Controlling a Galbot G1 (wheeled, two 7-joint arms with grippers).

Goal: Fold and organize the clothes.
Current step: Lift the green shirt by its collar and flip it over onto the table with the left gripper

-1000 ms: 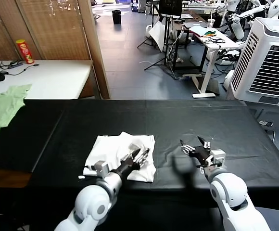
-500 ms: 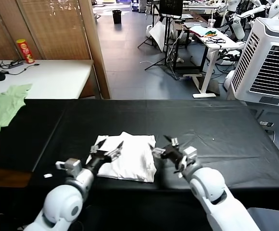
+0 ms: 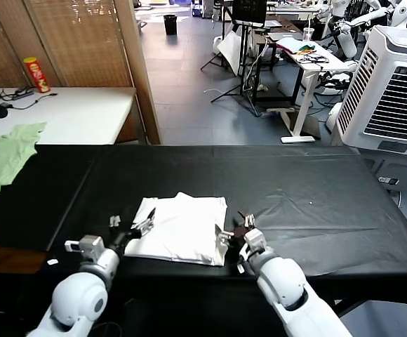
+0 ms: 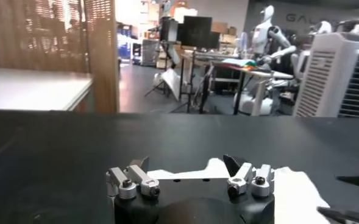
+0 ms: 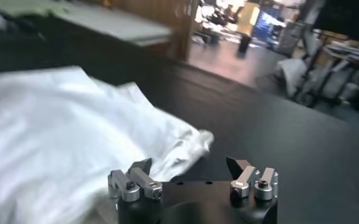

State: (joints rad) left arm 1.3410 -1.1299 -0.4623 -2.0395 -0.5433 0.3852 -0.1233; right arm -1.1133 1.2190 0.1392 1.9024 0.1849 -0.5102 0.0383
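A folded white T-shirt lies on the black table near its front edge; no lettering shows. My left gripper is open and empty, raised over the shirt's left edge. My right gripper is open and empty, low at the shirt's right edge. In the left wrist view my left gripper stands with spread fingers and the shirt lies just beyond them. In the right wrist view my right gripper is spread just short of the shirt's crumpled corner.
A pale green garment lies at the far left of the table. A white side table with a red can stands behind it. A large white air cooler stands at the back right.
The right gripper has pulled back toward the table's front. The left has moved left off the shirt to its left edge. The right has moved left to the shirt's right edge.
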